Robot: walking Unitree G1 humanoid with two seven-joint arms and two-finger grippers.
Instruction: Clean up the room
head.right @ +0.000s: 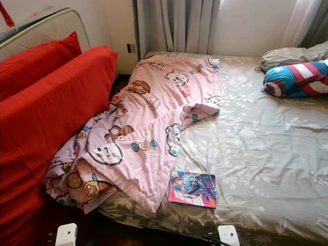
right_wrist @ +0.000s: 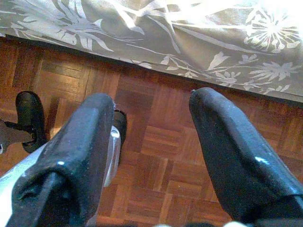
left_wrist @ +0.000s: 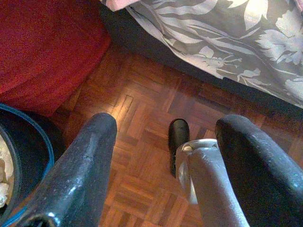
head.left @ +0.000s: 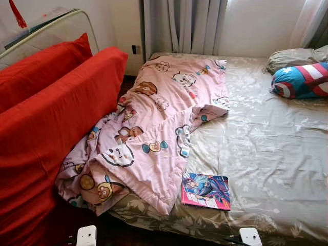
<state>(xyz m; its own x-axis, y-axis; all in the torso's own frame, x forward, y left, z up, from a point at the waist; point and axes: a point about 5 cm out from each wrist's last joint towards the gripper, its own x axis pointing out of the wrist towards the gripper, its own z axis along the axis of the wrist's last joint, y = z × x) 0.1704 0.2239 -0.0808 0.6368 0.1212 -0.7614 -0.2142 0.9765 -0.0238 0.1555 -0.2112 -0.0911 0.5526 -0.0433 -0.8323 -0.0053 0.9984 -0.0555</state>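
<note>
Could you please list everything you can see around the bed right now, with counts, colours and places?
Bed: one, grey-green floral sheet, straight ahead.
Blanket: one, pink with cartoon animals, crumpled over the bed's left part, spilling off its left edge.
Comic book: one, pink and blue cover, flat near the bed's front edge, beside the blanket.
Shield pillow: one, blue, red and white, far right of the bed.
Grey pillow: one, behind the shield pillow.
Red cushions: two, left of the bed.
Curtains: grey, behind the bed.
Wood floor: brown parquet, below the bed's edge.
Left tool: one, black fingers apart, idle over the floor.
Right tool: one, black fingers apart, idle over the floor.
</note>
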